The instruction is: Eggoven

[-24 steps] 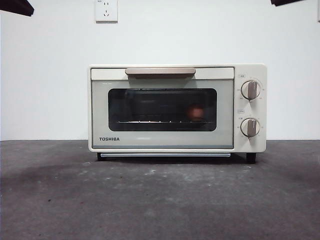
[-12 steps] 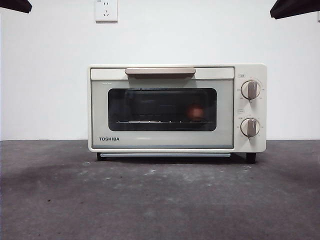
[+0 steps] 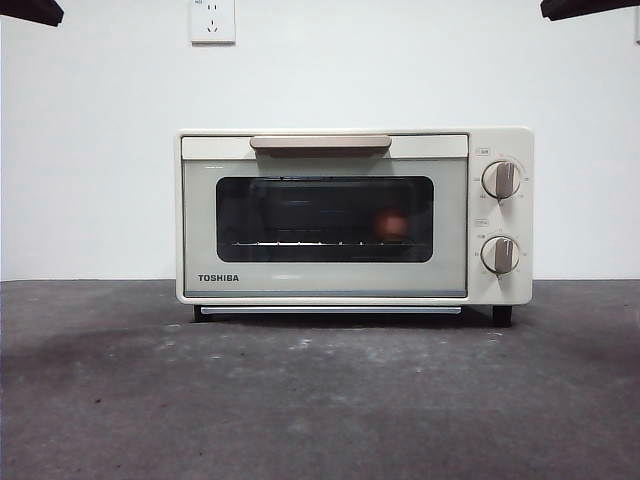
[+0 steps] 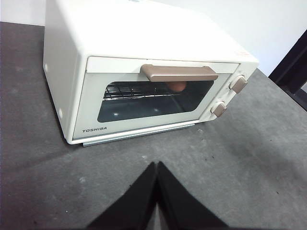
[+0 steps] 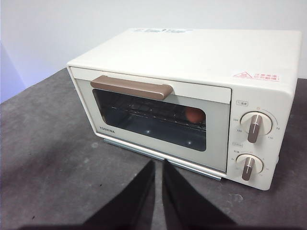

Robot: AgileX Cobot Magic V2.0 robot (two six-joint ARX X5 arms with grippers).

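Observation:
The cream TOSHIBA toaster oven (image 3: pixel 350 285) stands on the dark table with its glass door closed and its tan handle (image 3: pixel 320 143) at the top. The reddish-brown egg (image 3: pixel 392 224) lies on the wire rack inside, on the side of the two knobs, seen through the glass. The egg also shows in the left wrist view (image 4: pixel 176 86) and the right wrist view (image 5: pixel 194 115). My left gripper (image 4: pixel 156 164) is shut and empty, held back above the table in front of the oven. My right gripper (image 5: pixel 159 162) is shut and empty, also back from the oven.
The two knobs (image 3: pixel 500 180) (image 3: pixel 500 254) sit on the oven's right panel. A wall socket (image 3: pixel 212 20) is on the white wall behind. The arms show only as black tips at the top corners (image 3: pixel 30 10) (image 3: pixel 590 8). The grey table (image 3: pixel 320 400) stretches before the oven.
The black arm tip at the top right corner dipped a little into view and drew back up. The oven, its door and the egg have not moved.

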